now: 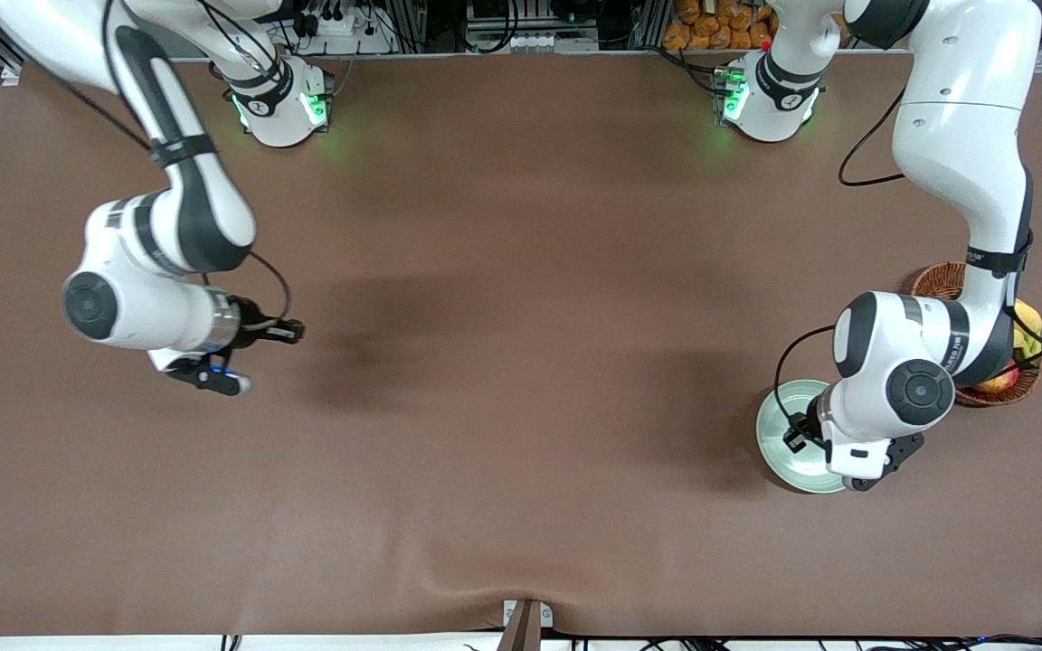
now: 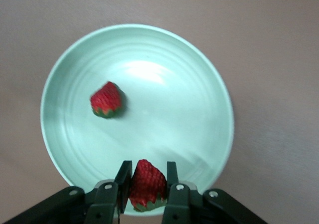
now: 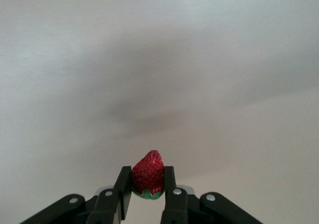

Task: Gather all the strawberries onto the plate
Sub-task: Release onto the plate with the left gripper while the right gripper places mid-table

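Strawberries: one lies [image 2: 105,100] on the mint plate [image 2: 199,74]. Left gripper [image 2: 145,184] over the plate's rim pinches a second strawberry [image 2: 146,182] (cap down). Right gripper [image 3: 148,184], over bare counter [image 1: 521,362], grips a third strawberry [image 3: 148,173].

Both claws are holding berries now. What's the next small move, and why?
Probably open the left claw: its strawberry hangs over the plate, where one strawberry already lies. The right claw holds the third strawberry over bare table.

High front view, two downward wrist views

Left gripper [image 2: 147,191] and right gripper [image 3: 148,189] both point down, fingers clamped, arms raised.
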### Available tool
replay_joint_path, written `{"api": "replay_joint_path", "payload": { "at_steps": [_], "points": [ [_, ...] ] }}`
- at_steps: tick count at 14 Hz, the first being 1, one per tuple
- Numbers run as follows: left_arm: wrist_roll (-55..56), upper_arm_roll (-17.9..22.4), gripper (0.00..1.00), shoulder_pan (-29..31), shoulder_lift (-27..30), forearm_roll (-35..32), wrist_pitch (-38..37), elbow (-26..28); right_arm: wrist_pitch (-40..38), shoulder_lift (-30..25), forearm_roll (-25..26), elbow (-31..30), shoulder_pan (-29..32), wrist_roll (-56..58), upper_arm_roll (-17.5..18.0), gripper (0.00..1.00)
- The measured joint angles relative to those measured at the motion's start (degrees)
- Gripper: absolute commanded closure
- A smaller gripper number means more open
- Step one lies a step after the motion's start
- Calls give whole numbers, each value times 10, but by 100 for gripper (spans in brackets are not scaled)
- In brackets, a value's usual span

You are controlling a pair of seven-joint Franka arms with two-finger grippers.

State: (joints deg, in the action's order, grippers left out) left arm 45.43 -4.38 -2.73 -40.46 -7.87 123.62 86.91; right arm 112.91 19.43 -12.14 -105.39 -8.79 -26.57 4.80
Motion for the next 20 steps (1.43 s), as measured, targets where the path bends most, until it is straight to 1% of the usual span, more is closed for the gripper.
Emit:
{"api": "replay_joint_path", "payload": {
  "at_steps": [3,4,5,6,9,11,14,16,17,18,20],
  "points": [
    [-27,-1,100,13,0,0,27,26,15,30,-8,45,-73,-123,0,100],
    [-28,-3,85,12,0,0,35,32,23,45,-17,59,-92,-156,0,100],
    [-28,-5,23,11,0,0,40,36,35,60,-29,72,-109,-187,0,100],
    [-29,-6,0,9,0,0,43,37,50,75,-39,85,-127,-220,0,100],
    [-45,-6,0,9,1,0,47,36,84,131,-47,128,-181,-319,-1,100],
    [-48,-7,0,9,9,0,47,35,125,167,-47,150,-206,-364,-1,100],
    [-50,-13,0,5,34,0,42,35,178,206,-47,162,-233,-390,-1,100],
    [-51,-20,0,-19,57,0,25,36,203,224,-47,164,-249,-407,-1,100],
    [-50,-21,0,-39,71,0,8,36,210,232,-47,165,-255,-411,-2,89],
    [-49,-22,0,-60,82,0,-11,37,216,240,-47,165,-261,-414,-2,46],
    [-47,-23,0,-103,96,0,-33,39,233,253,-47,165,-269,-417,-2,0]
  ]
}}
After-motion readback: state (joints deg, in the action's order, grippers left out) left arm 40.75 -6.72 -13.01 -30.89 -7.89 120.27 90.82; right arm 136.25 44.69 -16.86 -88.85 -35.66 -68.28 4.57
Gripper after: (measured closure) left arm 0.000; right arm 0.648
